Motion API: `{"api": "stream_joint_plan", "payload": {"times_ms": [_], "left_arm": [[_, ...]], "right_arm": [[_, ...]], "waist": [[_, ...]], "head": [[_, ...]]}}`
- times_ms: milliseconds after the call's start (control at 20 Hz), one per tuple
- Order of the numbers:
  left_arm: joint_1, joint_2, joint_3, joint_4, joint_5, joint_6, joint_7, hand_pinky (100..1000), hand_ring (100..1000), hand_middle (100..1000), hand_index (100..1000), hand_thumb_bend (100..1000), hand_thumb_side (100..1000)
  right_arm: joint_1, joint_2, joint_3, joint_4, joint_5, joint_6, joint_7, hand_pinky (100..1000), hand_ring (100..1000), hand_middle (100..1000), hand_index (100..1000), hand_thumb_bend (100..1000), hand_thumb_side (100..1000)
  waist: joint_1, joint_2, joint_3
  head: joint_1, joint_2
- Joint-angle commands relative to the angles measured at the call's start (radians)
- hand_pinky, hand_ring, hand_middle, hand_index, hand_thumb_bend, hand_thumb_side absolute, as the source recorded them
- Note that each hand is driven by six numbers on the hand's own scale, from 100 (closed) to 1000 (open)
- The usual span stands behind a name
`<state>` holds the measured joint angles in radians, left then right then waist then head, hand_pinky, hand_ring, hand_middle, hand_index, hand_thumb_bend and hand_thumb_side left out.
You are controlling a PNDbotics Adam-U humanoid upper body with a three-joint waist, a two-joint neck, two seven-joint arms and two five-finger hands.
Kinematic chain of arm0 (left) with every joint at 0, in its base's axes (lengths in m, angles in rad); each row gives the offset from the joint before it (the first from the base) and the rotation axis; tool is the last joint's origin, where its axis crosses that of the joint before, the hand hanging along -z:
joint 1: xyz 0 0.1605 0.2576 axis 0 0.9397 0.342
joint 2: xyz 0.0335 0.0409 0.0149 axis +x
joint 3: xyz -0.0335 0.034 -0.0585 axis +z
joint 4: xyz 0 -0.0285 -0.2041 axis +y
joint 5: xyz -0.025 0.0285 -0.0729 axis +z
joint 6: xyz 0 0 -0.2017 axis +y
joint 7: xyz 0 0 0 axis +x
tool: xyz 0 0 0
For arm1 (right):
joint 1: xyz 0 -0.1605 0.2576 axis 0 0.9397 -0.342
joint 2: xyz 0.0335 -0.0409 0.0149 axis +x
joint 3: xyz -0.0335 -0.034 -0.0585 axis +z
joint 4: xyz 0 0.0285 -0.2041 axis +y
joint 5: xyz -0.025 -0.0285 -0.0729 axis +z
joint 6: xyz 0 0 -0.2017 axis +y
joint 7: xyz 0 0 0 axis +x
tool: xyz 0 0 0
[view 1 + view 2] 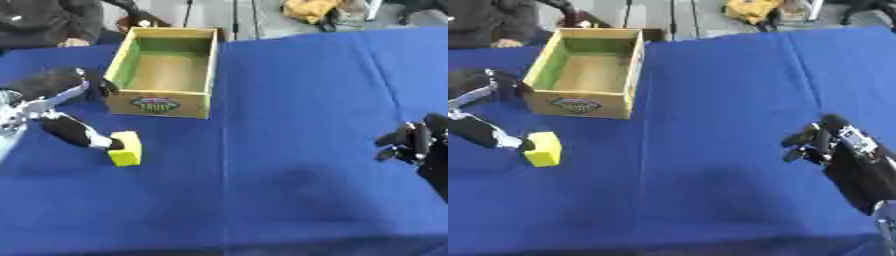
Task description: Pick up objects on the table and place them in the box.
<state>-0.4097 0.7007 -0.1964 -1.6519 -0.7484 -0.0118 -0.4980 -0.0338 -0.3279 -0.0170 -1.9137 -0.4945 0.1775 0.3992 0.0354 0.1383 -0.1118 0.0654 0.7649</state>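
Resting on the blue cloth (289, 150), the yellow block (127, 148) lies at your left, just in front of the box (166, 104) near the left end of its front wall, apart from it. Your left hand (66, 107) comes in from the left edge with its digits spread: one dark finger (79, 132) reaches to the block's left face and appears to touch it, while the other dark part of the hand sits higher, beside the box's left front corner. The hand is not closed around the block; nothing is lifted. The box stands upright left of centre at the back of the table, open at the top, with green inner walls, a bare brown floor and a label on its front wall. Your right hand (833, 142) shows near the right edge, well apart from block and box, its fingers curled inward and holding nothing. The cloth between the two hands is bare.
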Motion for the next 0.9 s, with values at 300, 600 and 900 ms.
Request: {"api": "stream_joint_plan", "payload": {"times_ms": [300, 600, 900], "left_arm": [[-0.042, -0.022, -0.022, 0.071, -0.039, -0.018, -0.017, 603, 619, 665, 843, 748, 565], [-0.061, -0.057, -0.041, 0.147, -0.084, -0.039, -0.018, 606, 625, 673, 846, 766, 573], [-0.069, -0.087, -0.054, 0.210, -0.105, -0.063, -0.025, 595, 614, 662, 839, 760, 575]], "right_arm": [[-0.006, -0.019, 0.001, -0.008, -0.001, 0.000, 0.005, 576, 658, 483, 385, 100, 595], [-0.008, -0.019, 0.003, -0.008, -0.002, 0.000, 0.007, 576, 658, 483, 385, 100, 594], [-0.009, -0.018, 0.004, -0.008, -0.001, 0.000, 0.008, 576, 657, 483, 385, 100, 593]], "waist": [[-0.003, -0.010, -0.004], [-0.005, -0.009, -0.007], [-0.007, -0.006, -0.008]], "head": [[0.002, 0.005], [0.006, 0.005], [0.009, 0.005]]}}
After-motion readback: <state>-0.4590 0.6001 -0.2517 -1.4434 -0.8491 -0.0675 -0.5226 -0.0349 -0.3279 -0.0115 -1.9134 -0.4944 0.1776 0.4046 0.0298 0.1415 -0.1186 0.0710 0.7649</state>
